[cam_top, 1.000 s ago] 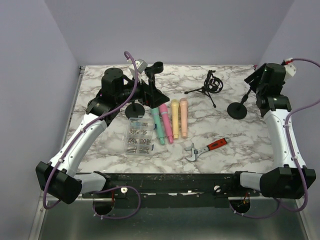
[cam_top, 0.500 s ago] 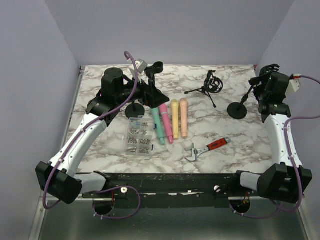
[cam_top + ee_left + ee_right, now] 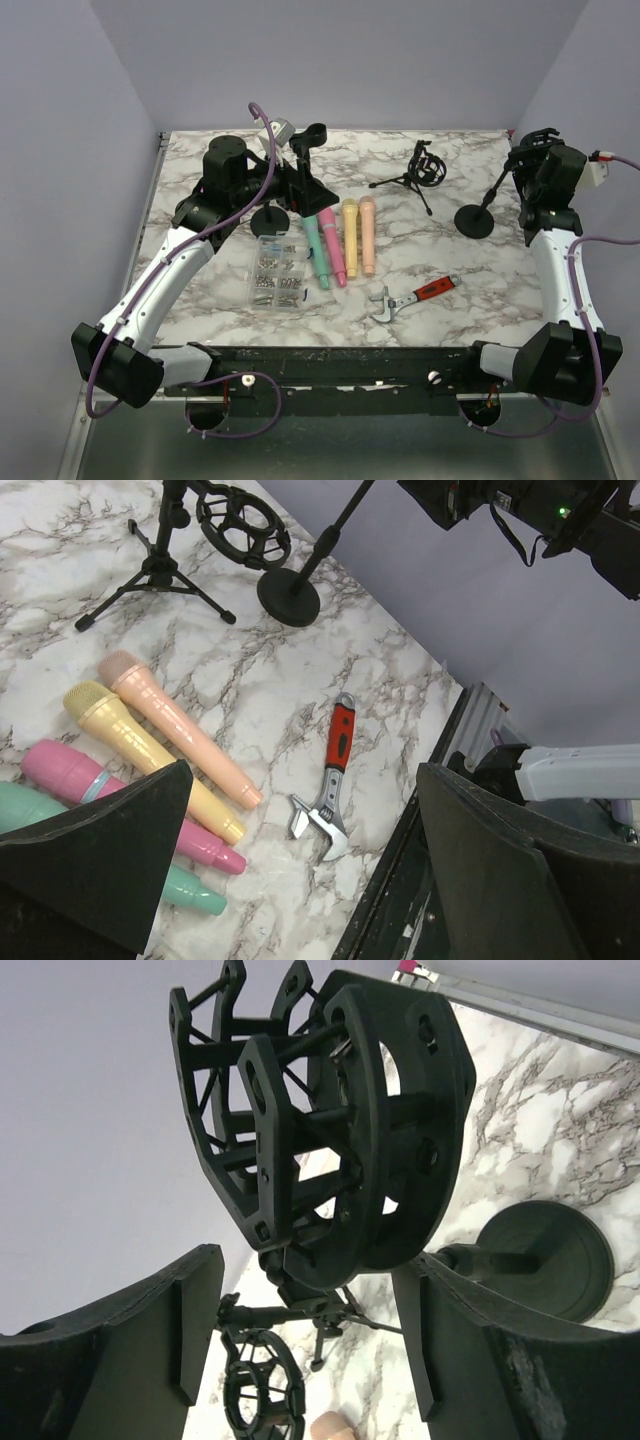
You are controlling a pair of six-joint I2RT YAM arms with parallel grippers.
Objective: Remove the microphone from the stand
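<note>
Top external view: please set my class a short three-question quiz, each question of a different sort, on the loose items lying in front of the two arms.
1. True or false: the wrench has a blue handle.
2. How many coloured microphones lie side by side? A) two B) four C) six
3. Fill the gap: the microphone lying nearest the clear screw box is ____ in colour.

Key: 1 false (the handle is red); 2 B; 3 green.
</note>
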